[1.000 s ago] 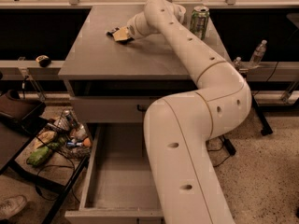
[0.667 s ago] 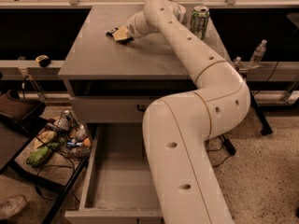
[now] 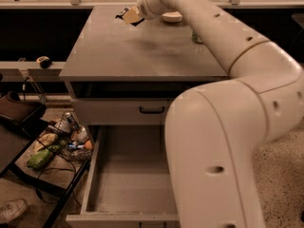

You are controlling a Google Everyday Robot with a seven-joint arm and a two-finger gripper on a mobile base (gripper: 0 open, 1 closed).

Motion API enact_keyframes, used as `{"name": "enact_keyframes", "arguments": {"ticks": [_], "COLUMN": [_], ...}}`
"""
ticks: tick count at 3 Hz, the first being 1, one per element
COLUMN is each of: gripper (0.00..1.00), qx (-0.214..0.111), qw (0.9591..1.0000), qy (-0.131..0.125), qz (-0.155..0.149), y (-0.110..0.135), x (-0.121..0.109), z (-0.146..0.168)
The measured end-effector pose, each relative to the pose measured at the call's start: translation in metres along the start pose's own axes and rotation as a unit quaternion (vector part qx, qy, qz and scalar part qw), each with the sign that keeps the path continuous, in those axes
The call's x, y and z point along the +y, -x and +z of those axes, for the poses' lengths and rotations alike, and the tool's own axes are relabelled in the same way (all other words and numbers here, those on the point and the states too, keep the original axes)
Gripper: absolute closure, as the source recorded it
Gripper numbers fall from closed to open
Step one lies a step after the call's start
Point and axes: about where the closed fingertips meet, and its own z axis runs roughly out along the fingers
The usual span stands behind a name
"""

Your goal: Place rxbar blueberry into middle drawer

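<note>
- Robot arm (image 3: 228, 127): the pale, thick-linked arm fills the right half of the camera view. It rises from the lower right, bends at a large elbow joint and reaches across the cabinet to its far-left area.
- Cabinet (image 3: 142, 51): a grey unit with a flat, plain top, standing in front of a dark counter that runs along the back.
- Middle drawer (image 3: 128, 179): pulled fully out at the bottom of the cabinet. The flat grey floor and low side walls are exposed, and the arm covers its right portion. Nothing is visible lying on the floor that shows.
- Upper drawer front (image 3: 109, 110): closed, directly above the open drawer, with a black curved handle (image 3: 152, 110) at its centre.
- Side cart (image 3: 57, 144): stands left of the cabinet, beside the open drawer, and holds mixed clutter and loose cables.
- Shoe (image 3: 12, 209): a light-coloured shoe on the floor at the lower-left corner.
- Bowl (image 3: 171, 17): a pale, shallow bowl at the far edge of the cabinet top, just right of the wrist.
- Green can (image 3: 195, 36): on the cabinet top, mostly hidden behind the forearm.
- Gripper (image 3: 130, 15): at the far-left part of the cabinet top, directly at the bar. It has hold of the bar.
- Rxbar blueberry (image 3: 121, 14): the dark wrapper shows at the gripper's tip, at the far-left area of the cabinet top, well apart from the open drawer. It is raised off the surface.
</note>
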Motion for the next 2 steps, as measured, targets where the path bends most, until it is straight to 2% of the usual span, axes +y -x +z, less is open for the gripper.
{"name": "enact_keyframes", "arguments": {"ticks": [1,2], "gripper": [1.00,1.00], "qx": [-0.011,-0.017], "qw": [0.9991,0.9982], "qy": [-0.028,-0.047], "qz": [-0.031,-0.034], "y": [0.021,0.016], "x": [-0.001,0.001], "z": [-0.063,-0.120]}}
